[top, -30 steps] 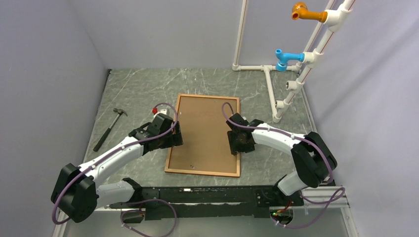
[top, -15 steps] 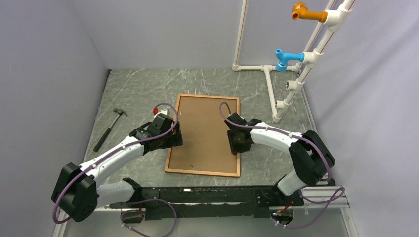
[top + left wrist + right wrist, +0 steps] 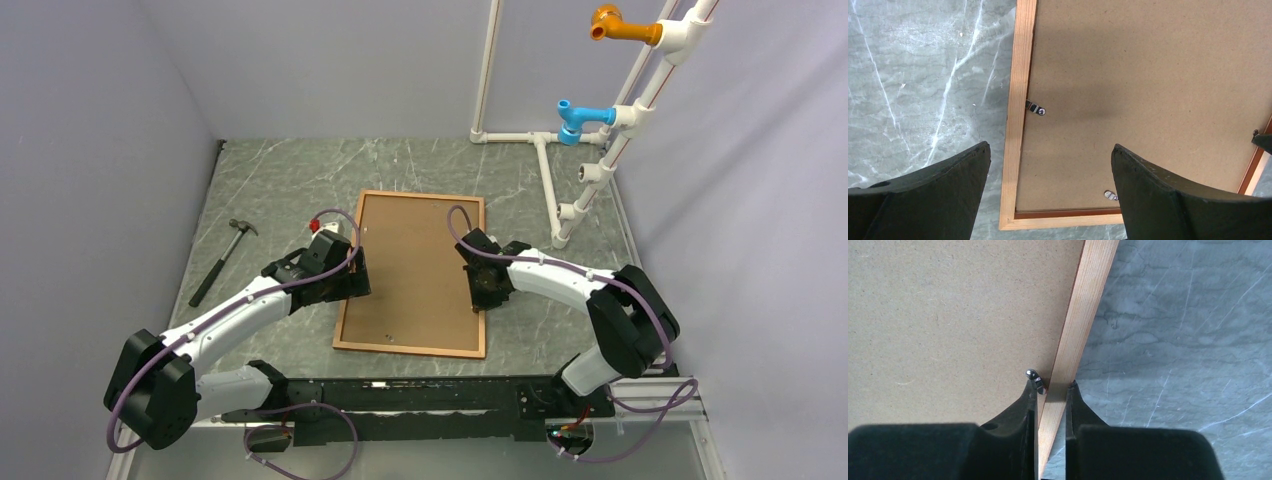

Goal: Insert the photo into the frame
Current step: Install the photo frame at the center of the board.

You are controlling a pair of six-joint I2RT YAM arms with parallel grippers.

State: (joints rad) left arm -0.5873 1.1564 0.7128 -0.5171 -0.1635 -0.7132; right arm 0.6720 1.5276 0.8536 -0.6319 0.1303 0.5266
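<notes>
The frame (image 3: 410,349) lies face down on the marble table, and a plain brown backing board (image 3: 415,260) fills it. The photo is hidden. My left gripper (image 3: 345,280) hovers open over the frame's left rail (image 3: 1018,100). Its two wide-apart fingers straddle the rail and a strip of board, near a small metal clip (image 3: 1036,108). My right gripper (image 3: 1053,383) is shut on the frame's right rail (image 3: 1083,315). One finger presses the inner side beside a metal clip (image 3: 1032,374), the other presses the outer side.
A hammer (image 3: 222,260) lies left of the frame, and a small red item (image 3: 314,224) shows behind the left wrist. A white pipe rack (image 3: 560,190) with a blue fitting (image 3: 578,118) and an orange fitting (image 3: 620,25) stands at the back right. Grey walls enclose the table.
The right gripper's jaws have closed in onto the frame's right rail. The left arm and the frame have stayed where they were.
</notes>
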